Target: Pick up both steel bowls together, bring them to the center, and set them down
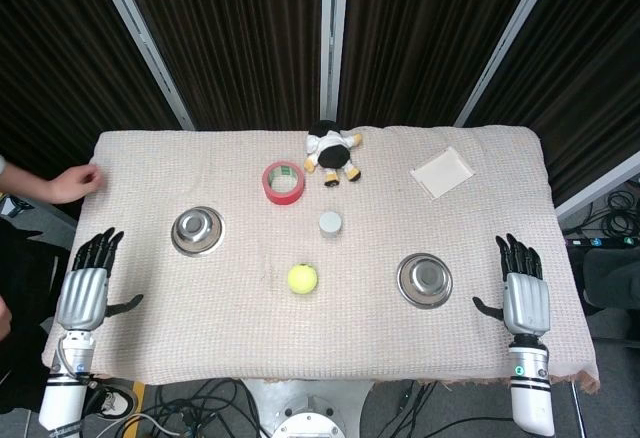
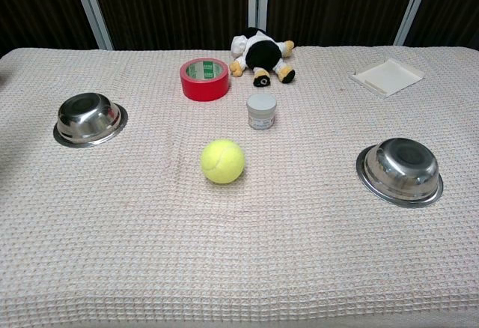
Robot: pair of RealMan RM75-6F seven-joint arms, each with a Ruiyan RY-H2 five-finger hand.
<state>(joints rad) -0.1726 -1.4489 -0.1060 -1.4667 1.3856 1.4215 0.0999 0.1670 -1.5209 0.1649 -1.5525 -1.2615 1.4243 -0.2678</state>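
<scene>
Two steel bowls stand upside down on the cloth. The left bowl [image 1: 197, 230] [image 2: 89, 118] lies left of centre, the right bowl [image 1: 424, 279] [image 2: 400, 171] lies toward the right front. My left hand [image 1: 88, 283] rests flat at the table's left edge, fingers spread, holding nothing, well left of its bowl. At the right edge my right hand [image 1: 522, 293] lies the same way, a short gap right of the right bowl. The chest view shows neither hand.
Between the bowls sit a yellow tennis ball [image 1: 302, 278] [image 2: 222, 161] and a small white jar [image 1: 330, 224] [image 2: 261, 111]. Further back are a red tape roll [image 1: 284, 181] [image 2: 204, 79], a plush toy [image 1: 332, 153] [image 2: 260, 55] and a white tray [image 1: 442, 172] [image 2: 387, 76]. A person's hand [image 1: 72, 182] rests at the far left edge.
</scene>
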